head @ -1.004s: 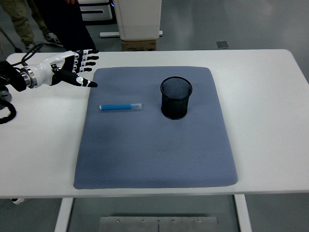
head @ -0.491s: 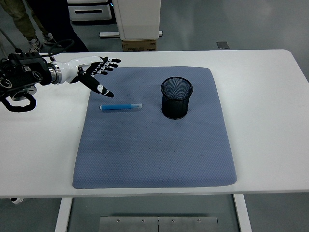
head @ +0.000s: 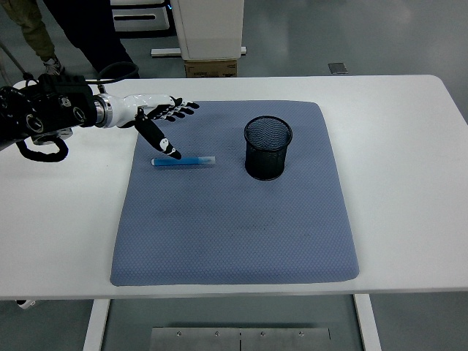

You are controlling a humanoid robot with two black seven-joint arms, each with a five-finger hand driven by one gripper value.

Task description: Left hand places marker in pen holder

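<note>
White table is carrying a blue-grey mat; grey floor and a person's legs are showing at top left. No legible writing. Left hand, fingers spread, is hovering over the blue marker lying left of the black mesh pen holder.

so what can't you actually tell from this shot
- Head view: whether the left hand thumb touches the marker; the thumb tip overlaps it.
- Inside of the pen holder: mesh too dark to see its bottom.
- Person at top: cut off by the frame edge.
- Right hand: out of view.
</note>
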